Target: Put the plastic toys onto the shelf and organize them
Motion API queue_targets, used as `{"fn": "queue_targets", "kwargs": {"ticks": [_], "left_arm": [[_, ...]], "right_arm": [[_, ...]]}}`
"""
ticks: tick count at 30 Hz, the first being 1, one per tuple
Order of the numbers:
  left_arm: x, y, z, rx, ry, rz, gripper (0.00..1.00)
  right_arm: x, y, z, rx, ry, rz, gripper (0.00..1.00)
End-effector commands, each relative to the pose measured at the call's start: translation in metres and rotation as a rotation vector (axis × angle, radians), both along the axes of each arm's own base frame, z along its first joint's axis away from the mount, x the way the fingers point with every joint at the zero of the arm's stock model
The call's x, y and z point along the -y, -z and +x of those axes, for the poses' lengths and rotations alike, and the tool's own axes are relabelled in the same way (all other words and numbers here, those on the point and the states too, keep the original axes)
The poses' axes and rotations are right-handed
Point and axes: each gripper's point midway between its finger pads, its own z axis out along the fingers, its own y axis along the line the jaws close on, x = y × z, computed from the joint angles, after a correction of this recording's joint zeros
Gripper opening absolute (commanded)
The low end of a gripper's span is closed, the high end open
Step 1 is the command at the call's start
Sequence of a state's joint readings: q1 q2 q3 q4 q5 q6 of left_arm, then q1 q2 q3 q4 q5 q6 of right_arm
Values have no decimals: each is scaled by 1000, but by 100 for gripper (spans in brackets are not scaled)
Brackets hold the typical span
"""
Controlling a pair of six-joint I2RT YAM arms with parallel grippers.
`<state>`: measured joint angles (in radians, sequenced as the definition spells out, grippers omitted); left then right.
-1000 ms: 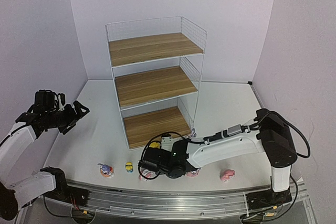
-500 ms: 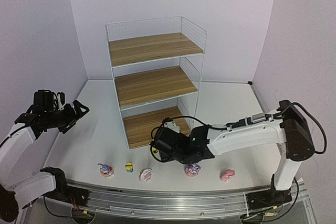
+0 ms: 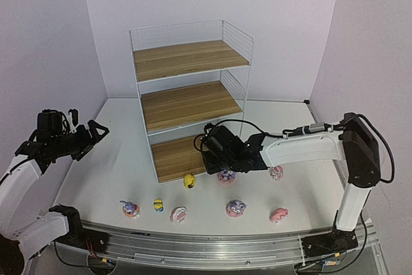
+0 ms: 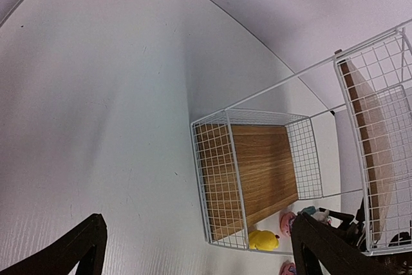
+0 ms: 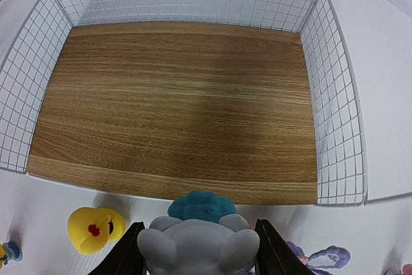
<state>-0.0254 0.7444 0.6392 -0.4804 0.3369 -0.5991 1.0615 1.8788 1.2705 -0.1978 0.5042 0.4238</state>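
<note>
The shelf (image 3: pixel 188 104) is a three-tier white wire rack with brown boards. My right gripper (image 3: pixel 212 148) is at the front edge of the lowest board (image 5: pixel 174 107), shut on a grey-white toy with a teal top (image 5: pixel 198 239). A yellow toy (image 3: pixel 189 180), a purple bunny (image 3: pixel 225 176) and a pink toy (image 3: pixel 276 172) sit on the table in front of the shelf. Several more toys stand in a front row, from one at the left (image 3: pixel 130 208) to a pink one at the right (image 3: pixel 279 214). My left gripper (image 3: pixel 96 130) is open and empty, raised at the far left.
The white table (image 3: pixel 116 165) ends in a metal rail (image 3: pixel 212 243) at the near edge. Wire side walls (image 5: pixel 335 120) close in the lowest tier on the left, right and back. The yellow toy (image 5: pixel 93 228) lies just left of the right gripper.
My right arm has lifted from the front row of toys and moved back to the lowest shelf's front edge, carrying the grey-white toy. The left arm has barely moved.
</note>
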Motion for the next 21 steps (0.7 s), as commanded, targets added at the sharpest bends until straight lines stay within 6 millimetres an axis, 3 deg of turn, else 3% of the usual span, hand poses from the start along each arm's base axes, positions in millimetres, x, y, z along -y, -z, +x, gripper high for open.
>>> {"fn": "queue_targets", "kwargs": {"ticks": [1,21], "left_arm": [[-3,-8,4,44,-6,14,100],[-3,-10,-2,56,-12,7,100]], "right_arm": [[-18,-16,24,54,-33,56,28],[-11,9,63,86,9,75,29]]}}
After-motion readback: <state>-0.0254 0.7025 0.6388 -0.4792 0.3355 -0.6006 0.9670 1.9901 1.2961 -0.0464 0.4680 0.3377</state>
